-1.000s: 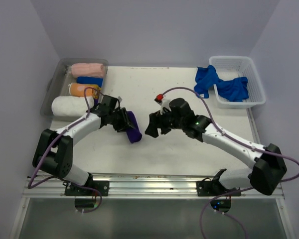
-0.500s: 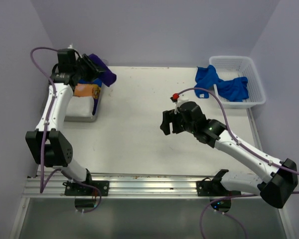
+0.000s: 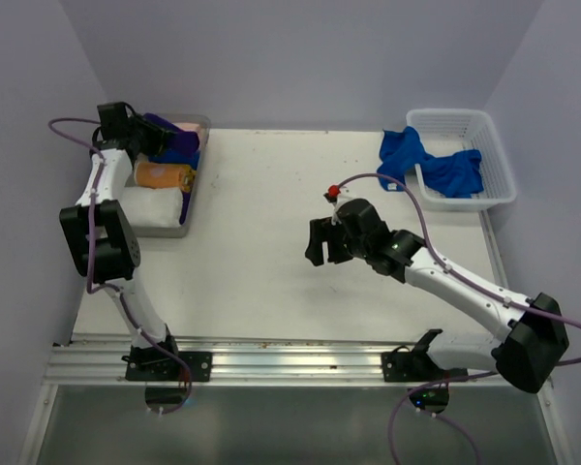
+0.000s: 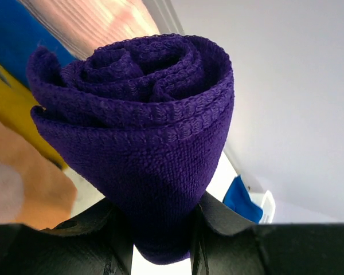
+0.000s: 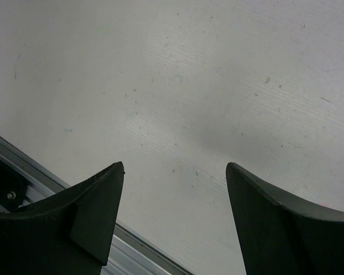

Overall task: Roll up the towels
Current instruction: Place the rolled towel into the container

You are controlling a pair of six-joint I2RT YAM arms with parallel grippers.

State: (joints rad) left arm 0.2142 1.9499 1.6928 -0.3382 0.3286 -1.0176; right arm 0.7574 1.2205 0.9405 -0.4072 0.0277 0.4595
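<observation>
Holding a rolled purple towel [image 4: 143, 132] between its fingers, the left gripper [image 4: 157, 232] is closed partway on the lower end of the roll, with the spiral of cloth standing up out of the jaws. In the top view the left arm reaches to the far left corner of the tabletop [image 3: 261, 252], and the purple towel hangs over the far end of a clear bin [image 3: 189, 208] that sits there. Whether the roll touches what lies under it cannot be told.

Inside the bin lie other rolls: a peach roll [image 3: 186, 126] at the far end, a blue roll [image 3: 177, 153] next to it, then an orange roll [image 3: 163, 175], and a white roll [image 3: 145, 206] nearest the arms (the left wrist view shows the peach and blue ones blurred behind the purple cloth).

The right gripper [image 5: 175, 169] is over the middle of the tabletop with its jaws spread wide and nothing between them; only bare surface shows below.

At the far right stands a white basket [image 3: 494, 136]. One loose blue towel [image 3: 400, 153] is draped over its left edge onto the tabletop, and a second blue towel [image 3: 455, 172] lies crumpled inside it
</observation>
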